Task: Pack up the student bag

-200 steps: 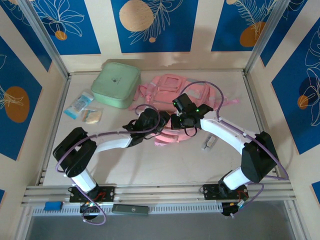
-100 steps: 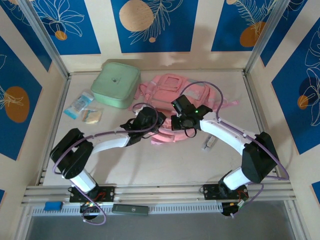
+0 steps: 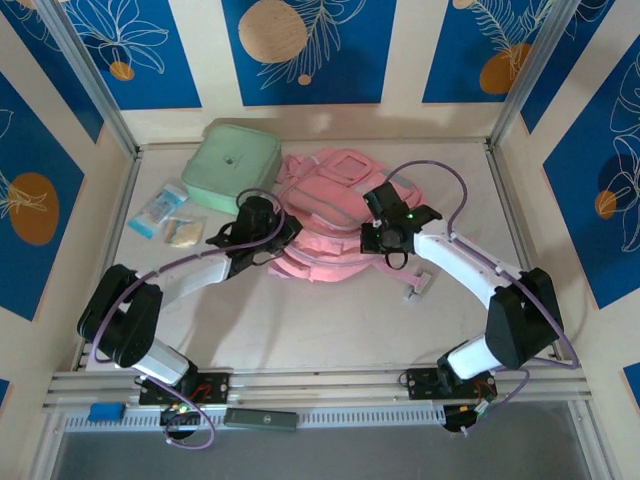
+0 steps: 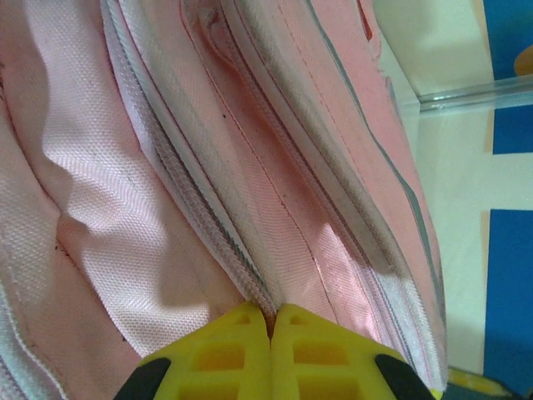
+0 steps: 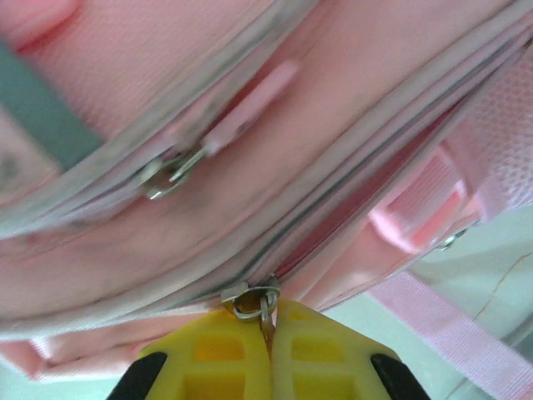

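The pink student bag [image 3: 325, 215] lies flat at the middle back of the table, its zip seams running across the left wrist view [image 4: 275, 192] and the right wrist view [image 5: 250, 167]. My left gripper [image 3: 280, 240] sits at the bag's left edge, yellow fingers [image 4: 225, 358] shut on a fold of fabric beside a zip. At the bag's right side, my right gripper [image 3: 376, 236] is shut on a metal zip pull [image 5: 254, 300], the slider just above the fingertips. To the slider's right the zip is parted, showing darker pink.
A mint green square case [image 3: 232, 166] touches the bag's back left corner. Two small packets [image 3: 158, 208] [image 3: 183, 232] lie at the left. A small pale item [image 3: 418, 287] rests right of the bag. Metal frame posts [image 3: 512, 100] border the table.
The left gripper has closed on the bag's fabric and pulled left and back. The right gripper has moved right and back with the zip pull, and the bag now lies stretched wider.
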Robot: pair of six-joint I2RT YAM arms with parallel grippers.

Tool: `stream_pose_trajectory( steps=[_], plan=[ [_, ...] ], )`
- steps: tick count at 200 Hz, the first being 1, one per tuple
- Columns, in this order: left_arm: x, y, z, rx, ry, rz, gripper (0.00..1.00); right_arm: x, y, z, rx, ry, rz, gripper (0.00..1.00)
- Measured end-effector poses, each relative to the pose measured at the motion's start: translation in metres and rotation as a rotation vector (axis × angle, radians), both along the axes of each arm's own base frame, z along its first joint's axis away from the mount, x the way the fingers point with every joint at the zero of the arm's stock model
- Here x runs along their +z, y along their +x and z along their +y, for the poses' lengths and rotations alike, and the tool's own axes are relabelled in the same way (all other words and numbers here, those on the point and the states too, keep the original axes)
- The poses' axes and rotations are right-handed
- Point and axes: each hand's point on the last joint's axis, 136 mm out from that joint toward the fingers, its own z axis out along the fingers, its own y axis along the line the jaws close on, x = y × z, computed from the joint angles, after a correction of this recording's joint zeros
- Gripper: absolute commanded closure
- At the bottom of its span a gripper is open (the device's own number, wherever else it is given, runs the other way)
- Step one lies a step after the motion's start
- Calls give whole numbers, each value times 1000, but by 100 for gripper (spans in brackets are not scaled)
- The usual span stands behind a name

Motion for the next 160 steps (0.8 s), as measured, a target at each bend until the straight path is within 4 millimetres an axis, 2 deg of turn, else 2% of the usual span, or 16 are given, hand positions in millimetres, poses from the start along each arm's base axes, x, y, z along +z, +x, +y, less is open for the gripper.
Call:
stream_pose_trajectory(
  steps=[46, 70, 85, 101, 119, 129, 142, 160],
  plan=[
    [-3, 3, 12, -44, 28, 0, 100, -5, 18, -16, -27, -18, 24, 100],
    [-13, 15, 43, 32, 96, 17, 100, -6, 21, -39, -79, -62, 34, 100],
    [-17, 19, 56, 62, 126, 23, 100, -7, 24, -56, -122, -90, 40, 100],
    [-16, 21, 58, 65, 139, 19, 100, -6, 29, -65, -140, -103, 50, 100],
    [-12, 21, 54, 56, 130, 13, 100, -5, 32, -61, -116, -100, 48, 100],
    [-9, 22, 51, 52, 116, 7, 85, -5, 30, -54, -89, -102, 43, 100],
    [-3, 21, 40, 45, 76, 0, 78, -4, 27, -41, -49, -102, 45, 100],
    [9, 13, 12, 19, 7, -20, 62, -3, 21, -21, 5, -78, 51, 100]
  ],
)
